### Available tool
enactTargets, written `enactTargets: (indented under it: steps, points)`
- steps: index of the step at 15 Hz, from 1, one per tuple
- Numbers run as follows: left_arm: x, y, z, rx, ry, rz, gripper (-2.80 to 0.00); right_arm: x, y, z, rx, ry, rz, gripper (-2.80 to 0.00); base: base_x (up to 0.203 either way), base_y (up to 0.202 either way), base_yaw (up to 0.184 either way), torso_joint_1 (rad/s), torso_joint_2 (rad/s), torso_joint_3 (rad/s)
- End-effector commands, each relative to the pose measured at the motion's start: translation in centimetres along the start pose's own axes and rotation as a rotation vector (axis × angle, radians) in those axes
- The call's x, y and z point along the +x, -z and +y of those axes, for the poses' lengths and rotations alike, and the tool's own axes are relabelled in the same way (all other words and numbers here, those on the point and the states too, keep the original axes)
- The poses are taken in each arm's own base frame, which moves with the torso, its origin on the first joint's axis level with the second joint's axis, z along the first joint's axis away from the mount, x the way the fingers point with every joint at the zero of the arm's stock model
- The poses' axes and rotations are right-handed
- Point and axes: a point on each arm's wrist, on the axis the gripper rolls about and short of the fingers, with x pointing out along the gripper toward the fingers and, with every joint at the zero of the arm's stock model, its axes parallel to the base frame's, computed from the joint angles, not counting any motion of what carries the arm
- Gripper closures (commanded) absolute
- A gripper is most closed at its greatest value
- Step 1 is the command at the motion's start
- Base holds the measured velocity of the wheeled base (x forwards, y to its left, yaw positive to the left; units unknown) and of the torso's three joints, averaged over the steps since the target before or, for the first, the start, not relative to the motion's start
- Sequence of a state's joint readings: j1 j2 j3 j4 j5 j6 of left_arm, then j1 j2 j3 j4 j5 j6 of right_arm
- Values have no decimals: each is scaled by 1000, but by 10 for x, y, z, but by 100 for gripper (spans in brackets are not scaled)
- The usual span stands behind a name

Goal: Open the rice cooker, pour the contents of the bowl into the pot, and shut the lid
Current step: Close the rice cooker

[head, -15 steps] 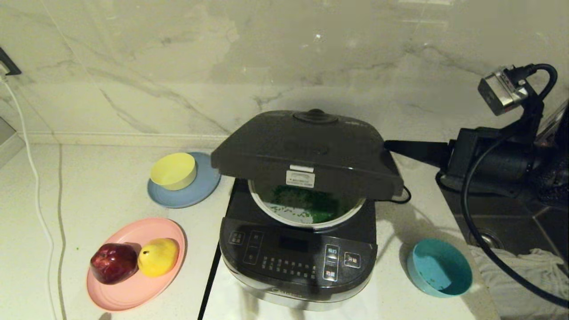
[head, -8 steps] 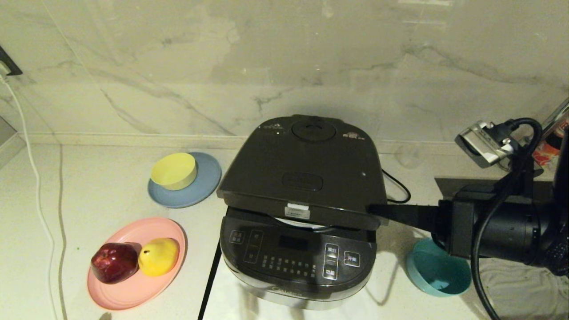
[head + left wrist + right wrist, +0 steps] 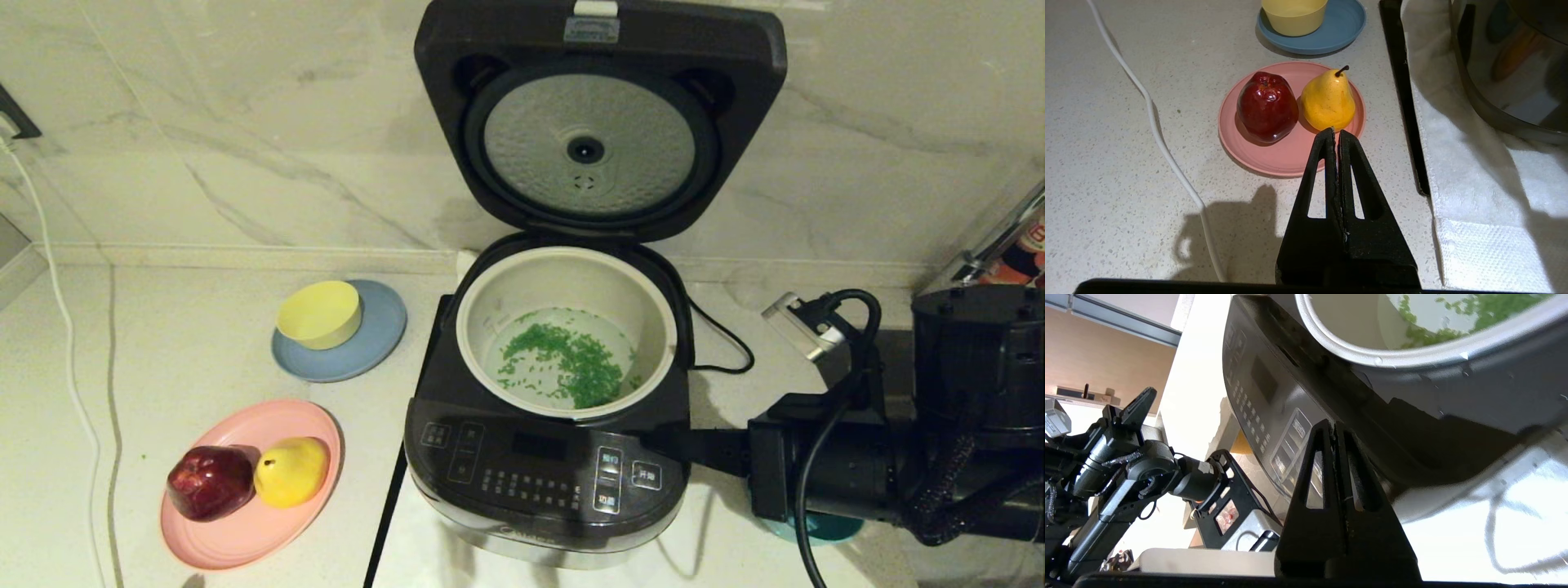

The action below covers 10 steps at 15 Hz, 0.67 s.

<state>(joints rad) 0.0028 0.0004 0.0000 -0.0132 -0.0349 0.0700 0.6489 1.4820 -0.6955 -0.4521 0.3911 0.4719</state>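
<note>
The rice cooker (image 3: 539, 474) stands mid-counter with its lid (image 3: 600, 122) upright and fully open, the dimpled silver disc facing me. The cream pot (image 3: 563, 282) holds the green contents (image 3: 571, 363) scattered on its bottom. My right gripper (image 3: 653, 441) is shut on nothing, its tip at the cooker's front right corner by the button panel; in the right wrist view the right gripper (image 3: 1334, 424) lies against the cooker's side below the pot rim (image 3: 1412, 361). Only a teal sliver of the bowl (image 3: 816, 529) shows under the right arm. My left gripper (image 3: 1336, 131) is shut, hovering near the pink plate.
A yellow bowl (image 3: 320, 314) sits on a grey-blue plate (image 3: 375, 343) left of the cooker. A pink plate (image 3: 245, 531) carries a red apple (image 3: 211, 482) and a yellow pear (image 3: 292, 469). A white cable (image 3: 69, 367) runs down the left. A white cloth (image 3: 1486, 196) lies under the cooker.
The lid, tipped down almost onto the cooker half a second ago, now stands fully open. My right arm has dropped lower and moved to the cooker's front right, covering the teal bowl.
</note>
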Motion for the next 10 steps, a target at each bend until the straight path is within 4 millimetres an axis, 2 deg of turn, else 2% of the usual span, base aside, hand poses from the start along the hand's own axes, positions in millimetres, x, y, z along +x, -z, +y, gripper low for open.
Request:
enactTargets:
  steps: [1, 6, 10]
  points:
    - [1, 3, 0, 0, 1, 7, 0, 7, -4, 0, -2, -7, -10, 0, 0, 0, 0, 0, 0, 0]
    - [1, 3, 0, 0, 1, 7, 0, -3, -33, 4, -27, -8, -127, 0, 0, 0, 0, 0, 0, 0]
    - [1, 3, 0, 0, 1, 7, 0, -28, -45, -13, -5, 82, -184, 0, 0, 0, 0, 0, 0, 0]
